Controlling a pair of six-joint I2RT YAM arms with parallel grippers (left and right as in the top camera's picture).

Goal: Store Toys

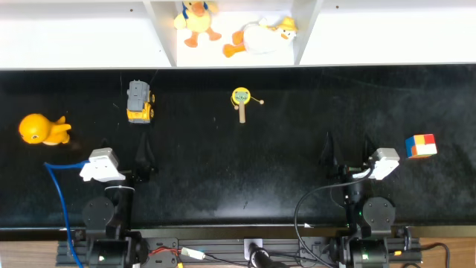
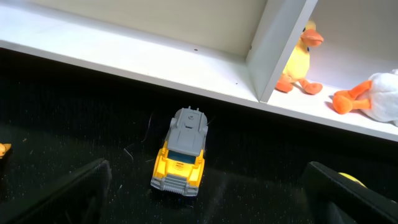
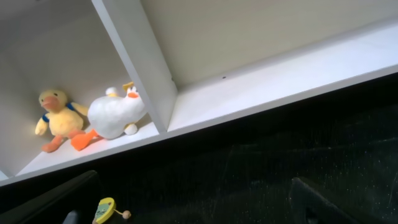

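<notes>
Near the right tool, overhead, lies a coloured cube.

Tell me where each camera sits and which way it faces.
Top: fixed overhead, looking down on table and shelf; left arm and right arm show.
Left wrist: on left arm, facing toy truck and shelf; left gripper shows, open.
Right wrist: on right arm, facing shelf; right gripper shows, open.
Shared: both wrist views catch the yellow duck.

In the top view, the yellow duck plush at 12 o'clock is cropped at the head by the picture edge. In the left wrist view, the white goose plush and the orange toy are cut off by opposite edges.
</notes>
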